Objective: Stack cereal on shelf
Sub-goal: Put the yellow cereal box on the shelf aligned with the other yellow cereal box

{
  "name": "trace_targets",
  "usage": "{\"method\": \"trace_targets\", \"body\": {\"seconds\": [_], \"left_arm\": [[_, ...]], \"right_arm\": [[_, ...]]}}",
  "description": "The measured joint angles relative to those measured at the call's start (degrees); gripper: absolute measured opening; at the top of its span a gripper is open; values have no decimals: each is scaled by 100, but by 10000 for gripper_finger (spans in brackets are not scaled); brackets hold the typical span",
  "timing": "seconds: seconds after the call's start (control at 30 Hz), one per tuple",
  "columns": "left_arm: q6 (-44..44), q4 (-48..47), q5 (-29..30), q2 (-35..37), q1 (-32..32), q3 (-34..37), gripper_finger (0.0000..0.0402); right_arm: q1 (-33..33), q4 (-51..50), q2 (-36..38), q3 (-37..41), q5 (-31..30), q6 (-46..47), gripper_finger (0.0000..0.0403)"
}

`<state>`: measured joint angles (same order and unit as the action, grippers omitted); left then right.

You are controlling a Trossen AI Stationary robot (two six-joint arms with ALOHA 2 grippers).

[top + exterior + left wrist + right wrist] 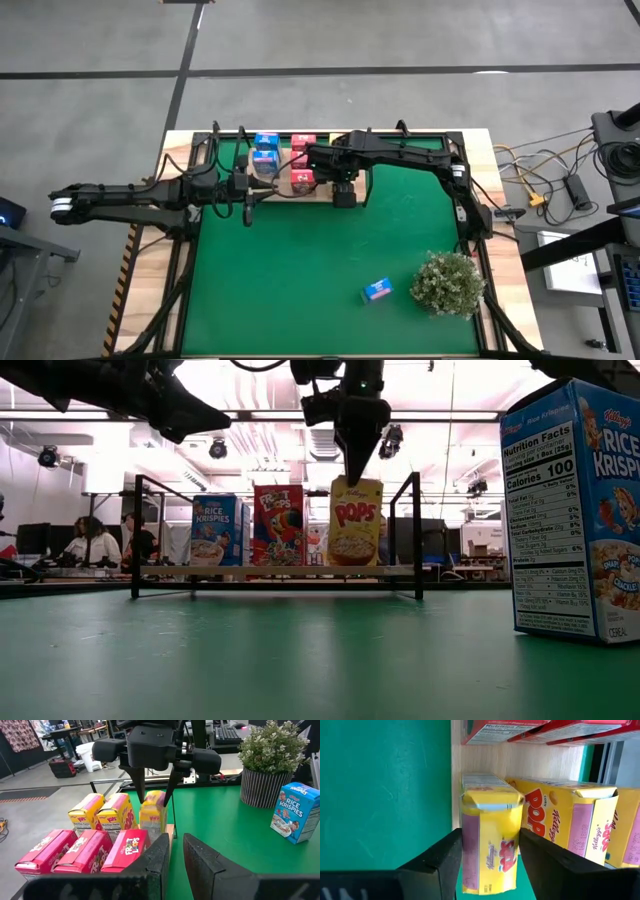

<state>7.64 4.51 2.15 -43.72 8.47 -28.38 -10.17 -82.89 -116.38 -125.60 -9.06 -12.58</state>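
A blue carton (377, 290) lies loose on the green mat (300, 270) near the front edge, beside the plant (448, 283). At the far edge, the right gripper (154, 795) straddles the front yellow carton (153, 816) on the shelf (275, 571), jaws parted alongside it. The left gripper (172, 860) hovers nearby, nearly closed, empty.

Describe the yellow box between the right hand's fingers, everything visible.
The yellow Corn Pops box is a small printed carton with red lettering and a pink side panel. It stands upright at the wooden shelf's front edge, beside two other yellow boxes. The right hand straddles its top, fingers slightly parted.
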Motion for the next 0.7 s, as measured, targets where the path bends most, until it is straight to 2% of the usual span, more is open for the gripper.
{"method": "trace_targets", "body": {"seconds": [0.4, 0.6, 0.7], "left_arm": [[-63, 2, 0, 0, 0, 0, 40], [-63, 2, 0, 0, 0, 0, 40], [-63, 2, 0, 0, 0, 0, 40]], "right_arm": [[0, 73, 0, -233, -4, -138, 193], [0, 224, 2, -643, -2, -155, 181], [0, 533, 7, -637, 7, -158, 160]]}}
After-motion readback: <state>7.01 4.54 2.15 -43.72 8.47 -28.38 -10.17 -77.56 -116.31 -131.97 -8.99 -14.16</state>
